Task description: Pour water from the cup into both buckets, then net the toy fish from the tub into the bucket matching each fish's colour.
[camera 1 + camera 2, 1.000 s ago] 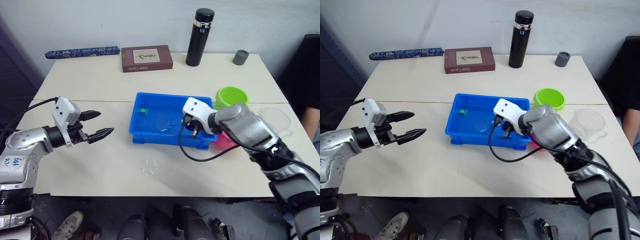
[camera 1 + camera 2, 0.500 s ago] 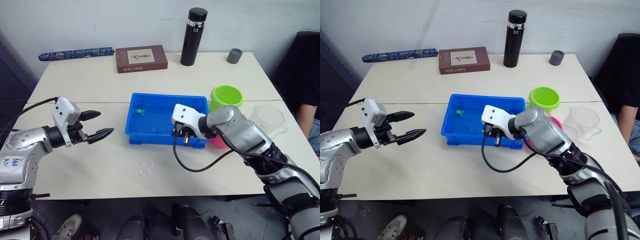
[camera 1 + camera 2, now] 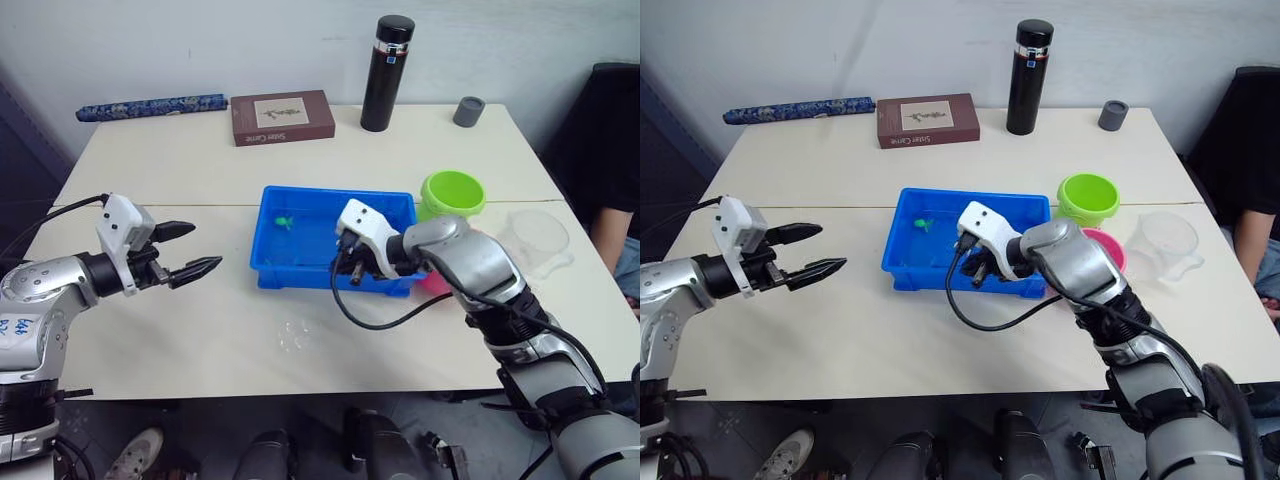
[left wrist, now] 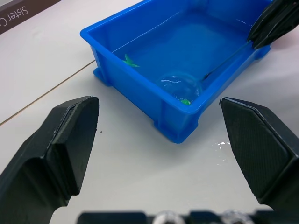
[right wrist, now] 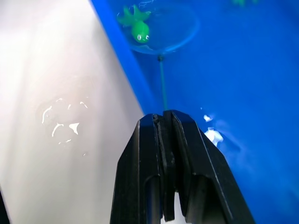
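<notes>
— At the middle of the pale table (image 3: 200, 330), what sits where?

— The blue tub (image 3: 290, 275) holds water. Just beyond its far right corner stands the green bucket (image 3: 452, 193), and the pink bucket (image 3: 1102, 247) is close beside the tub's right end, partly hidden by the right arm. The clear cup (image 3: 1167, 242) stands further right, near the table's edge.

— And the right gripper?

— The right gripper (image 5: 164, 122) has its two black fingers pressed together on the thin stick handle of the net (image 5: 161, 30). The gripper hangs over the tub's near wall, and the handle runs from it down into the water.

— Anything in the net?

— A green fish (image 5: 136, 24) lies inside the hoop — in the right wrist view it sits within the rim, close to the tub's near wall. In the left wrist view the hoop (image 4: 180, 86) shows with something green at its near edge.

— Other fish?

— Another green fish (image 3: 286, 221) floats near the tub's far left corner.

— The left gripper?

— The left gripper (image 3: 185, 251) hovers over bare table well to the left of the tub, fingers spread wide, gripping nothing.

— What else is on the table?

— A tall black flask (image 3: 384, 73), a small grey cup (image 3: 467, 111), a brown book (image 3: 283, 117) and a rolled blue item (image 3: 150, 106) line the far side. A small wet patch (image 3: 293, 336) glints in front of the tub.
</notes>
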Robot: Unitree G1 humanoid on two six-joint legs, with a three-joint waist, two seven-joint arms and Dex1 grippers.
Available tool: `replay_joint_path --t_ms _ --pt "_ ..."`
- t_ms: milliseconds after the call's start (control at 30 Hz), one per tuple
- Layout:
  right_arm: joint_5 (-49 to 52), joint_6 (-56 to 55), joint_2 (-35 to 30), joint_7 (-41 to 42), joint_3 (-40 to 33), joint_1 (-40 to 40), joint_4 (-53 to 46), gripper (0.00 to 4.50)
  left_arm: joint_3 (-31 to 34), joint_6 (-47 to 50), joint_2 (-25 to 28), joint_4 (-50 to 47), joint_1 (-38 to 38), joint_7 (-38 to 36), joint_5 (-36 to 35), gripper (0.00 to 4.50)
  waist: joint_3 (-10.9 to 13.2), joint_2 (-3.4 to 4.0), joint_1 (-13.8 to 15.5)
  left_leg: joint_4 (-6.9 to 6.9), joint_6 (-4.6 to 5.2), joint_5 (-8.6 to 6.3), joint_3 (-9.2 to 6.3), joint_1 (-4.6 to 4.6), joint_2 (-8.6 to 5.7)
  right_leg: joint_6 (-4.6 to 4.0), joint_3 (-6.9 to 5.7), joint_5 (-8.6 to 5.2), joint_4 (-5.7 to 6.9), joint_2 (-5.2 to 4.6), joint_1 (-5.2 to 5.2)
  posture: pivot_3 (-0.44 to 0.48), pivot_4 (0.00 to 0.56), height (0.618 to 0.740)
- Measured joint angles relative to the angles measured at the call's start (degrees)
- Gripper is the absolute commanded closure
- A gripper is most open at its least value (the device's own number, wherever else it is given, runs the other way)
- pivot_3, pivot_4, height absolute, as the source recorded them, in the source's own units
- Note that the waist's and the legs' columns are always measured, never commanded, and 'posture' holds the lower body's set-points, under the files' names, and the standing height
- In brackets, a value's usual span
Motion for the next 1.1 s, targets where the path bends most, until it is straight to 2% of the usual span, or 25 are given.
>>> replay_joint_path --t_ms 433,600,733,933,1100 --pt "2.86 1.68 -2.95 -3.01 -5.13 -0.52 1.26 4.50 -2.86 -1.42 -0.35 2.95 -5.24 -1.75 0.19 0.04 0.00 0.00 0.06 0.00 0.00 0.00 0.01 0.00 0.00 0.00 0.00 0.00 0.00 0.00 0.00 0.000 0.150 0.740" --pt "4.51 2.34 -7.43 -2.89 -8.04 -0.37 -0.76 4.50 -6.39 -3.10 -1.99 5.23 -9.38 -2.49 0.59 0.04 0.00 0.00 0.28 0.01 0.01 0.00 -0.01 -0.06 -0.02 0.01 -0.02 0.00 -0.04 -0.02 -0.01 0.000 0.150 0.740" --pt "6.18 2.39 -13.38 -2.23 -11.31 1.74 -3.95 4.50 -9.19 -4.88 -4.11 7.77 -13.34 -3.51 1.55 0.04 0.00 0.00 0.78 0.03 0.01 0.00 -0.03 -0.17 -0.02 0.02 -0.08 0.01 -0.04 -0.01 -0.08 0.000 0.150 0.740" --pt "11.02 4.49 -21.04 -1.24 -19.41 7.49 -11.46 4.50 -12.31 -7.41 -6.73 12.18 -18.29 -5.04 2.92 0.04 0.00 0.00 1.55 0.11 -0.01 0.02 0.03 -0.47 -0.02 0.03 -0.06 0.01 0.07 0.01 -0.40 0.000 0.150 0.740" --pt "13.46 6.37 -24.79 -3.00 -28.06 10.79 -13.05 4.50 -13.86 -9.57 -8.10 16.33 -22.08 -6.52 4.34 0.04 0.00 0.00 1.68 0.15 0.01 0.03 0.05 -0.49 -0.04 0.03 -0.03 0.02 0.12 0.01 -0.41 0.000 0.150 0.740"
